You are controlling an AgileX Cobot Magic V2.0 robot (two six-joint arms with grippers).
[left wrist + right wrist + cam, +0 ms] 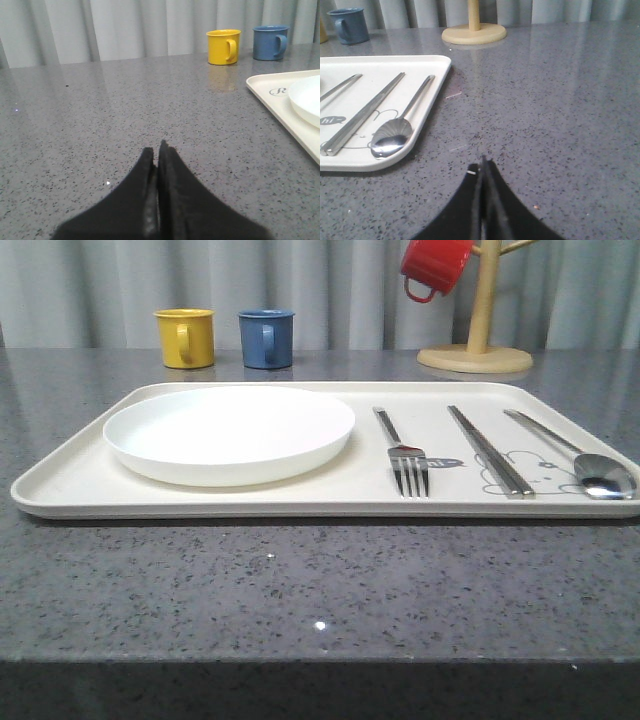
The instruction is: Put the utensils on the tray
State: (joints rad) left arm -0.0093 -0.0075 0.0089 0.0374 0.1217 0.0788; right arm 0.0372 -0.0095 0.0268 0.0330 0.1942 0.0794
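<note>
Centrally, tray [250,498]: one, cream, flat on the grey tabletop [300,590], low rim, rabbit drawing under the utensils.
Plate [228,432]: one, white, round, on the tray's left half.
Fork [402,458]: one, right of the plate, tines toward the camera.
Chopsticks [488,450]: one pair, side by side, between fork and spoon.
Spoon [590,468]: one, nearest the tray's right edge.
Mugs: three; yellow [185,337] and blue [266,338] behind the tray, red [433,265] hung on a wooden stand [476,350].
Left pincer [157,150]: clenched, empty, over bare tabletop left of the tray.
Right pincer [482,167]: clenched, empty, right of the tray, near the spoon.
</note>
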